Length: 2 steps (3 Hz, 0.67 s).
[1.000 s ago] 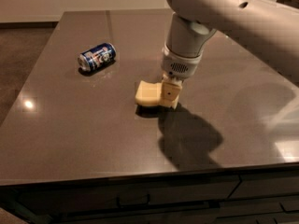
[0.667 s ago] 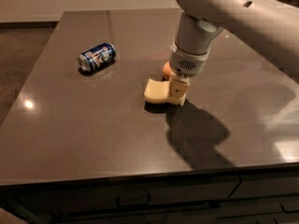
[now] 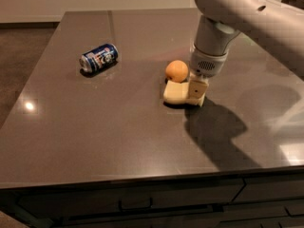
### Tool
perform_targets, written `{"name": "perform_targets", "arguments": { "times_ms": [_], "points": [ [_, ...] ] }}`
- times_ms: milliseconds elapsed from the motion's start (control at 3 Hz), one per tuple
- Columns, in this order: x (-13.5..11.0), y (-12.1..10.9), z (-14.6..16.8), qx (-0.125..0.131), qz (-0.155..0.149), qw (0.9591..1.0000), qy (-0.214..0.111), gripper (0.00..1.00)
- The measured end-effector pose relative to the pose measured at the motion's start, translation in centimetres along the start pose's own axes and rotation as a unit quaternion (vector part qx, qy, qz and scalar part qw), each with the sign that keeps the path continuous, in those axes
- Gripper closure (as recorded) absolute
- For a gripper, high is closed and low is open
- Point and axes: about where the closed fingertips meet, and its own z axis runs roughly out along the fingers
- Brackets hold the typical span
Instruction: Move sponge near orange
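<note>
The pale yellow sponge [image 3: 175, 93] lies low on the dark table, right in front of the orange [image 3: 176, 71] and almost touching it. My gripper [image 3: 194, 94] comes down from above at the sponge's right end and is opening to let go of the sponge. One cream finger [image 3: 197, 90] shows in front of that end; the other is hidden behind it. The orange sits just left of my wrist.
A blue soda can [image 3: 99, 58] lies on its side at the table's left. The grey table [image 3: 118, 127] has its front edge near the bottom, with drawers below. My arm reaches in from the upper right and casts a shadow right of the sponge.
My gripper has moved right and slightly back with the sponge in it. The orange, hidden behind the wrist before, now shows fully just behind the sponge.
</note>
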Motion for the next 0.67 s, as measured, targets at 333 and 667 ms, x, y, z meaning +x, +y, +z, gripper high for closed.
{"name": "perform_targets", "arguments": {
  "times_ms": [333,667],
  "points": [
    [1.10,-0.77,-0.11,0.007,0.009,0.9999,0.005,0.20],
    [1.01,-0.83,-0.03,0.008,0.009,0.9999,0.004,0.00]
  ]
}}
